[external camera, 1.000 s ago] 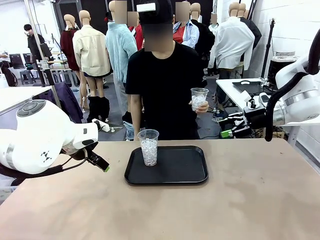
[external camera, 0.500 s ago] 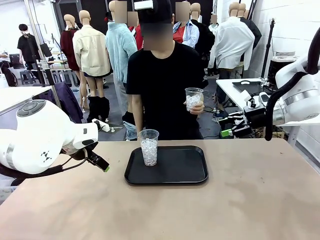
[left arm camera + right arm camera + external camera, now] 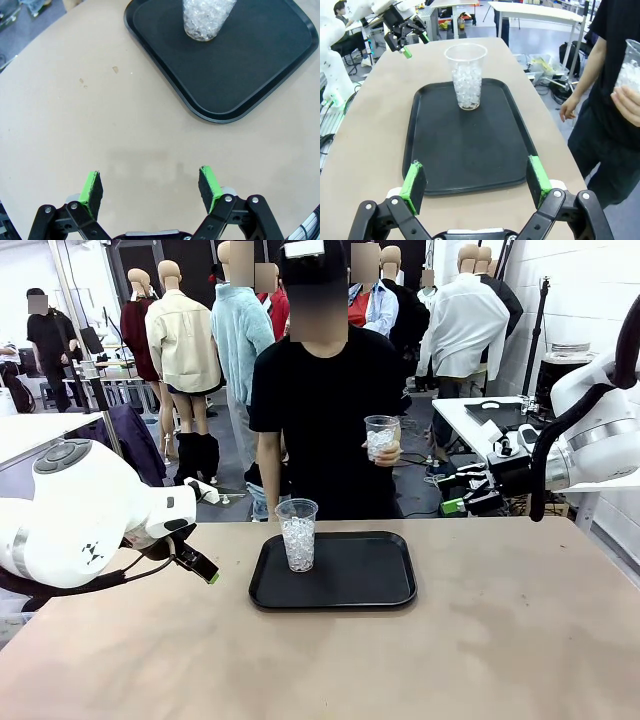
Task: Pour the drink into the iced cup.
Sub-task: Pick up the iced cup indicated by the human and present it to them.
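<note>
Pouring is not yet begun. The iced cup [image 3: 297,535] stands in the left part of the black tray [image 3: 370,585] and contains only ice. The left gripper [image 3: 149,172], left of the tray, and the right gripper [image 3: 474,162], to the right of the tray, are both wide open and empty. Behind the tray, the person's hand [image 3: 388,453] holds a second iced cup [image 3: 380,436].
</note>
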